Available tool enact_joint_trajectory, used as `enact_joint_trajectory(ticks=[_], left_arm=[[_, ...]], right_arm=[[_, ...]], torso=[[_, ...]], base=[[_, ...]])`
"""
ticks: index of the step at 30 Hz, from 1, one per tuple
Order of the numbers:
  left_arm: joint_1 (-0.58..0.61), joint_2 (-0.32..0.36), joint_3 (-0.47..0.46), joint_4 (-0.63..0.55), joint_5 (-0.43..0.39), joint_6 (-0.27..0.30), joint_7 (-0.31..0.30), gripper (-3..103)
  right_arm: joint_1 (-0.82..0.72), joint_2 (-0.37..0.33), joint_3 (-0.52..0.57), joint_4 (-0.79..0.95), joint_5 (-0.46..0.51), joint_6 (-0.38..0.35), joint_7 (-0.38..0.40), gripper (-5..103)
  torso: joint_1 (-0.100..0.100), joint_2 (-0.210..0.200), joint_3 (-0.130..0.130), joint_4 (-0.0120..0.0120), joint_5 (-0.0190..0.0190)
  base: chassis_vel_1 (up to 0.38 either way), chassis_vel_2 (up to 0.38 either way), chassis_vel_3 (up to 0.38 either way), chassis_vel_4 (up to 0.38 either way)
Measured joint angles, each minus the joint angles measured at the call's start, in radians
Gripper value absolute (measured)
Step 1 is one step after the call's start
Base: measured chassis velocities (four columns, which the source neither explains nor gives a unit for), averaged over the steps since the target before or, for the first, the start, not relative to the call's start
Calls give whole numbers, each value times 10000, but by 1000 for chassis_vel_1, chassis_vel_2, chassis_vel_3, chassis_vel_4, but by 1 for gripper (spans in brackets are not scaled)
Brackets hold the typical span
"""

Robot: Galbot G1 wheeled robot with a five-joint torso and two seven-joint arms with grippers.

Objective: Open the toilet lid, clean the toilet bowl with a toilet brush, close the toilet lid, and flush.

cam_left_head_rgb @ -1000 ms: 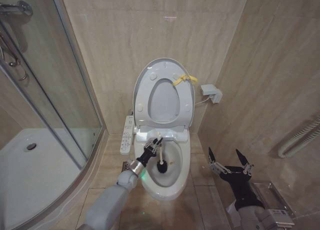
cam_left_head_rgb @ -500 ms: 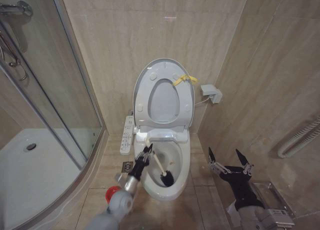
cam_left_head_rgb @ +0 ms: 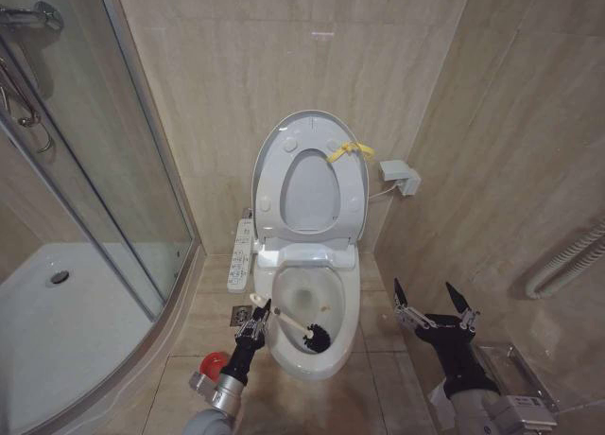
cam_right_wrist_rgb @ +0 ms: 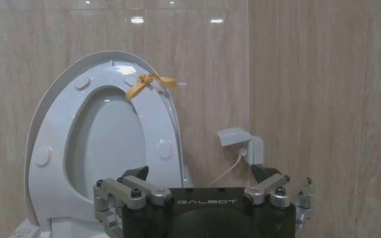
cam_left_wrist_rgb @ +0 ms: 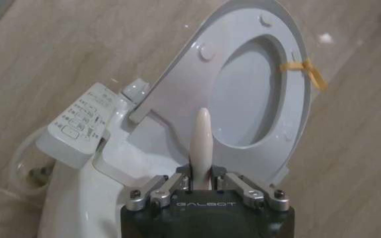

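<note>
Left gripper [cam_left_head_rgb: 257, 318] clamped, right gripper [cam_left_head_rgb: 434, 301] spread.

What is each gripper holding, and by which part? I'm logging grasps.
Left gripper: the toilet brush, gripped on its white handle near the top end. Right gripper: nothing, fingers open.

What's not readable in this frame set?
- Toilet brush bristle contact with the toilet bowl: head view, too small.
- Brush head: left wrist view, hidden behind the left gripper.
- Control panel labels: blurred.
- Red holder: partly covered by the left arm.
</note>
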Motion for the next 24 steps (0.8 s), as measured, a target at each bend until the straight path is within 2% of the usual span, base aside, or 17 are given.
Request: enact_joint_trajectory(ticks=[4, 7, 9, 12, 16, 21, 24], left_arm=[[361, -120, 172, -121, 178, 19, -82, 19], [271, -251, 220, 184, 471, -39, -55, 19], [-152, -307, 235, 756, 795, -99, -7, 19], [-708, -294, 251, 1233, 866, -126, 28, 19], [-2077, -219, 372, 2031, 511, -108, 46, 19], [-3103, -308, 510, 2868, 294, -93, 125, 19], [-4014, -582, 707, 3851, 293, -131, 474, 19]], right_arm=[[0, 0, 0, 0, 0, 0, 0, 100], [0, 0, 0, 0, 0, 0, 0, 100], [0, 0, 0, 0, 0, 0, 0, 100], [0, 0, 0, 0, 0, 0, 0, 100], [0, 0, 0, 0, 0, 0, 0, 100], [0, 0, 0, 0, 0, 0, 2, 100], [0, 0, 0, 0, 0, 0, 0, 100]], torso=[[0, 0, 0, 9, 0], [-2, 1, 0, 6, 0], [-1, 0, 0, 2, -1], [0, -1, 1, 3, 0], [0, -1, 1, 3, 0], [1, -1, 2, 3, 1], [1, -2, 2, 5, 0]], base=[[0, 0, 0, 0], [0, 0, 0, 0], [0, 0, 0, 0], [0, 0, 0, 0], [0, 0, 0, 0], [0, 0, 0, 0], [0, 0, 0, 0]])
